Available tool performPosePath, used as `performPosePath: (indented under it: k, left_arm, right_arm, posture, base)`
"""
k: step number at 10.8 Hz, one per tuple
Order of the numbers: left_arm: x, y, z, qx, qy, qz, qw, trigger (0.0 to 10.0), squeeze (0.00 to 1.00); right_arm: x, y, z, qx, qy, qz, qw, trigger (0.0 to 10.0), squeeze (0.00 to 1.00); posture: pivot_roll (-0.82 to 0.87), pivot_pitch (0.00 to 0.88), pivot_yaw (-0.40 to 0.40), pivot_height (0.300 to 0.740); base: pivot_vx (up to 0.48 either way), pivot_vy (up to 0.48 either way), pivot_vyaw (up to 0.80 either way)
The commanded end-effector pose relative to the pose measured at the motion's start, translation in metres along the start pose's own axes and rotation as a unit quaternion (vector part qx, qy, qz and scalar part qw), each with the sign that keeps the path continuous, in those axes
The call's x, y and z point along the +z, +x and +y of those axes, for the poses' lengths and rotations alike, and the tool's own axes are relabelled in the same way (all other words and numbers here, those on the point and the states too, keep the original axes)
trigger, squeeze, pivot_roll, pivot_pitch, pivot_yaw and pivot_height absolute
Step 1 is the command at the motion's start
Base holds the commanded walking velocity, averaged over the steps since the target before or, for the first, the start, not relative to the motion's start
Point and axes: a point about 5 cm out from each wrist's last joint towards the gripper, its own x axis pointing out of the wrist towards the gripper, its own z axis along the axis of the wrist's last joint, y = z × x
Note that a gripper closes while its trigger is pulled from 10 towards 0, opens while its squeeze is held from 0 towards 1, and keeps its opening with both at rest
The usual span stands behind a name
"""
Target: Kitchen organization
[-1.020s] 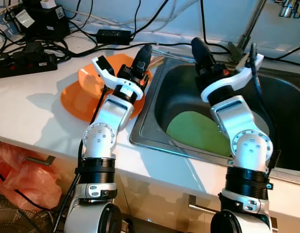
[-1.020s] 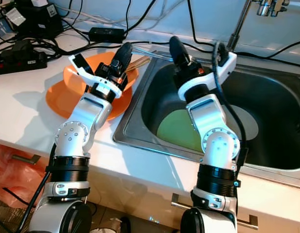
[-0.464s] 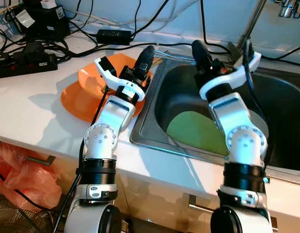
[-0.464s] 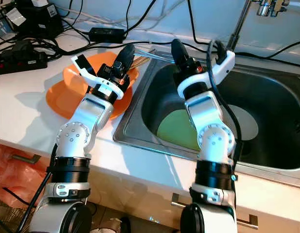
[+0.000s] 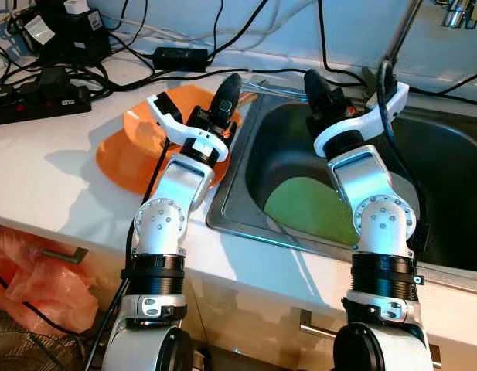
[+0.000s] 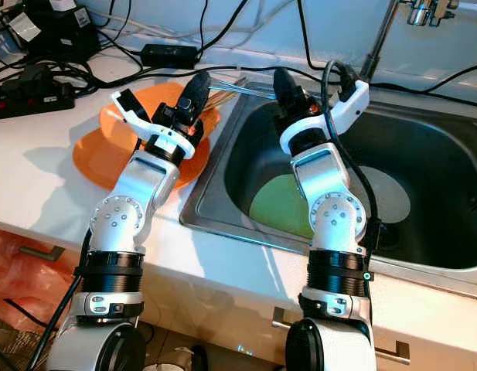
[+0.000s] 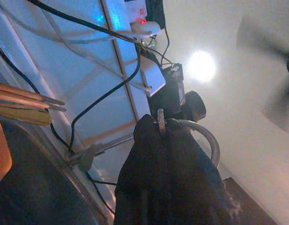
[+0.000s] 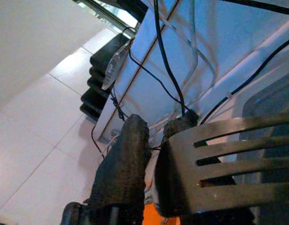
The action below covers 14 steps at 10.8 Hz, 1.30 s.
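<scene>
Roughly mid-task, by my reading: dishes sat both on the worktop (image 5: 45, 185) and in the sink (image 5: 236, 202).

Left gripper (image 5: 229, 83): raised over the orange bowl (image 5: 141, 127), which sat on an orange plate (image 5: 118, 166) just beside the sink rim. In its wrist view the fingers looked pressed together, with nothing between them.

Right gripper (image 5: 314, 81): held above the back of the sink. A dark slotted spatula (image 8: 228, 164) lay right against its fingers (image 8: 125, 159) in the wrist view. It was clamped between them.

Other items: a green plate (image 5: 311, 209) leaned in the sink basin. Wooden chopsticks (image 5: 250, 97) lay at the sink's back corner, near the bowl's far edge.

Judgement on the step: the left arm looked poised between picks, while the right already held the spatula. If the chopsticks or the bowl were next, the left gripper would need to part its fingers before descending, and to come down steeply enough to miss the bowl rim. The loose cables (image 5: 223, 46) behind it were a snag risk. The right arm should be kept wide of the tap (image 5: 400, 35).
</scene>
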Motion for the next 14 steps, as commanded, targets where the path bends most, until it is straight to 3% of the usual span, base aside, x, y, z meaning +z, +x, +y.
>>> performPosePath:
  k: [1,2,4,5,6,8,11,14]
  left_arm:
    - [-0.028,-0.004,0.01,0.029,-0.049,0.001,0.998,0.5,0.0]
    - [-0.027,-0.004,0.011,0.038,-0.028,0.006,0.999,10.0,0.0]
    - [-0.028,-0.002,0.01,0.043,-0.013,0.013,0.999,10.0,0.0]
    - [-0.028,-0.001,0.008,0.043,-0.006,0.019,0.999,10.0,0.95]
    - [-0.028,-0.001,0.005,0.035,0.011,0.027,0.999,10.0,1.0]
    - [-0.028,-0.006,-0.004,0.012,0.058,0.053,0.997,10.0,1.0]
    - [-0.022,-0.006,-0.015,-0.001,0.096,0.055,0.994,10.0,1.0]
    - [-0.009,-0.015,-0.025,-0.004,0.22,0.072,0.973,10.0,1.0]
  right_arm:
    - [0.005,0.003,0.008,0.012,-0.004,-0.014,1.0,0.0,0.0]
    - [0.004,0.002,0.005,0.008,-0.005,-0.013,1.0,0.0,0.0]
    - [0.004,0.002,0.004,0.005,-0.009,-0.012,1.0,0.0,0.0]
    - [0.004,0.002,0.002,0.004,-0.02,-0.011,1.0,0.0,0.0]
    - [0.005,0.002,0.001,0.003,-0.024,-0.011,1.0,0.0,0.0]
    - [0.008,0.003,-0.001,0.003,-0.03,-0.015,0.999,0.0,0.0]
    - [0.012,0.006,-0.001,0.005,-0.032,-0.025,0.999,0.0,0.0]
    - [0.029,0.013,-0.007,-0.005,-0.053,-0.05,0.997,0.0,0.0]
  posture:
    - [0.03,0.096,0.024,0.74]
    - [0.02,0.096,0.024,0.74]
    - [0.02,0.094,0.025,0.74]
    - [0.02,0.092,0.025,0.74]
    - [0.03,0.091,0.025,0.74]
    - [0.03,0.092,0.027,0.74]
    - [0.04,0.091,0.032,0.74]
    - [0.07,0.094,0.04,0.74]
  base:
    - [0.0,0.0,0.0]
    - [0.0,0.0,0.0]
    - [0.0,0.0,0.0]
    - [0.0,0.0,0.0]
    - [0.0,0.0,0.0]
    - [0.0,0.0,0.0]
    - [0.0,0.0,0.0]
    - [0.0,0.0,0.0]
